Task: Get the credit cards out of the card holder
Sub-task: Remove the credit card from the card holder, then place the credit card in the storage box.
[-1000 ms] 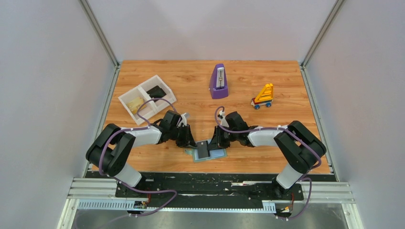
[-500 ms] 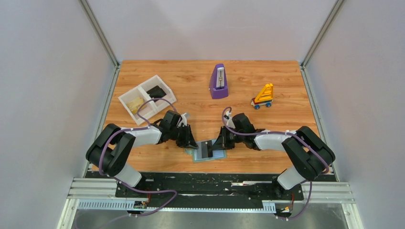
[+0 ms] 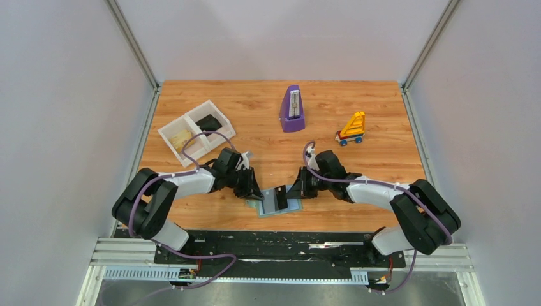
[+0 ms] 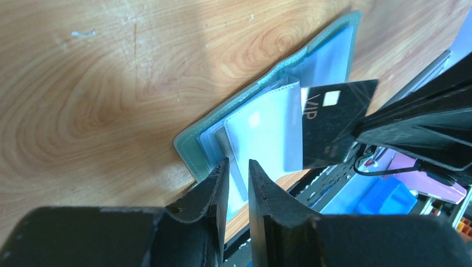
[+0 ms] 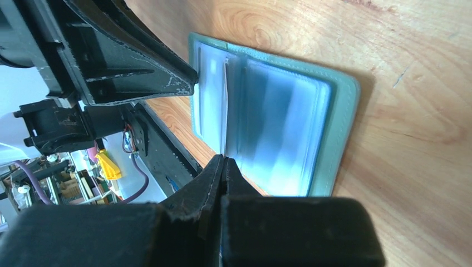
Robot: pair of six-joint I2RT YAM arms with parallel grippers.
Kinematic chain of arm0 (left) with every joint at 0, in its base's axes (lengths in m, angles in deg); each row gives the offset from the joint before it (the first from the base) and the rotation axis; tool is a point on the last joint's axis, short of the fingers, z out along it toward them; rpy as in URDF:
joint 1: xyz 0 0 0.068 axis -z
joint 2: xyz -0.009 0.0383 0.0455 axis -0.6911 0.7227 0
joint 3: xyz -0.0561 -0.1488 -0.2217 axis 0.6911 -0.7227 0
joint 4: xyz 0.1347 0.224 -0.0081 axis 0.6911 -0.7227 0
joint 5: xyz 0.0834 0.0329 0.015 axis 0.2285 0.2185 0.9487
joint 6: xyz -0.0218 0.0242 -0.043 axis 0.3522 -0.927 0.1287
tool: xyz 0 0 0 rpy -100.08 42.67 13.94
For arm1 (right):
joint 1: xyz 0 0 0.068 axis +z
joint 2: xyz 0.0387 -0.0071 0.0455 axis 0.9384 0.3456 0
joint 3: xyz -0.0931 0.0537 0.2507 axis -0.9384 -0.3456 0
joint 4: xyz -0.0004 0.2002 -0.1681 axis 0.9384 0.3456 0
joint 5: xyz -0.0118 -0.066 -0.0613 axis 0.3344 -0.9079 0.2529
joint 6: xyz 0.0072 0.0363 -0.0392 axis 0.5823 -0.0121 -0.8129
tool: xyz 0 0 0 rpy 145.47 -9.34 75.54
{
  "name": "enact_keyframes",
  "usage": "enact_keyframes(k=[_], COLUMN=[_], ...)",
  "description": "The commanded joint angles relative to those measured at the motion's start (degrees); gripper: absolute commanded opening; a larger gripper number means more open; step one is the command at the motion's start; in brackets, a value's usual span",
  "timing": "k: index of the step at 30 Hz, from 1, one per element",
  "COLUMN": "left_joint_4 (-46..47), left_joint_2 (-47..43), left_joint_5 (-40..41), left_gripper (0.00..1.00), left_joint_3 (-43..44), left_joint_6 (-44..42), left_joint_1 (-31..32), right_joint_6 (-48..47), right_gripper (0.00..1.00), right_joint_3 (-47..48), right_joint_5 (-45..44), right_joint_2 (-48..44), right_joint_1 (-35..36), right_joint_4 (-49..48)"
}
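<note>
Lab test cell: grey walls enclose a wooden table.

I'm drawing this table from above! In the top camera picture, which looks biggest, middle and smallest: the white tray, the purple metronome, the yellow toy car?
1. white tray, clearly biggest
2. purple metronome
3. yellow toy car, only slightly smaller than the metronome

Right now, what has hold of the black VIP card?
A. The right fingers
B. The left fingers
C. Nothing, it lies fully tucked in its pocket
A: the VIP card sticks out over the holder with one edge pinched in the shut right fingers. The left fingers stand slightly apart at the holder's corner, gripping nothing.
</note>
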Motion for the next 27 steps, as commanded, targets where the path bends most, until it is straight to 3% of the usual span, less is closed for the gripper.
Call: enact_keyframes(k=[1,12,18,27], left_joint_4=[-6.1,-9.1,-14.3,-18.5], left_joint_2=[-2.7,-6.1,-6.1,-1.5], left_joint_5=[1.4,-0.4,-3.3,-14.2], left_gripper=[0.29,0.43,0.51,0.57], left_joint_3=[2.4,6.9,14.0,24.0], left_joint_6=[-1.3,-2.1,-9.0,-19.1], left_joint_1=[0.4,0.3,0.4,0.4], right_joint_6=[-0.8,-3.0,-6.8,-9.1], right_gripper=[0.00,0.00,0.00,0.00], right_joint_3=[-0.3,-0.7,1.0,3.3], right_joint_5=[-0.7,1.6,6.4,14.5], right_joint_2=[-4.2,-7.3,-10.8,-16.5], right_joint_1=[-1.0,-1.7,-3.2,-3.4], right_joint_4=[1.1,2.4,6.1,9.6])
